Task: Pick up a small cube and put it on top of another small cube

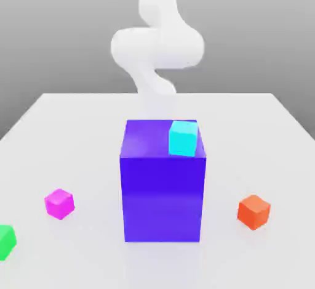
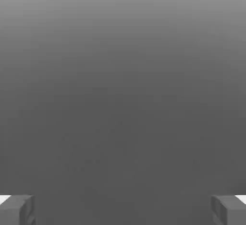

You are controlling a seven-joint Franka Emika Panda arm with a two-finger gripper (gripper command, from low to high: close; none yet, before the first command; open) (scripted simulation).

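Grey backdrop and a white table (image 1: 74, 134) make up the exterior view: the magenta cube (image 1: 59, 203) sits at eight o'clock from the big blue-violet block (image 1: 162, 186), the green cube (image 1: 5, 241) beyond it near the frame's edge, both untouched. A cyan cube (image 1: 183, 138) tops the block; an orange-red cube (image 1: 254, 212) lies at four o'clock. Sweeping across, the arm could clip the tall block.

From the hand view, the gripper (image 2: 123, 209) has its fingertips (image 2: 17, 209) spread wide, holding nothing; a misjudged descent could nudge the magenta cube aside.
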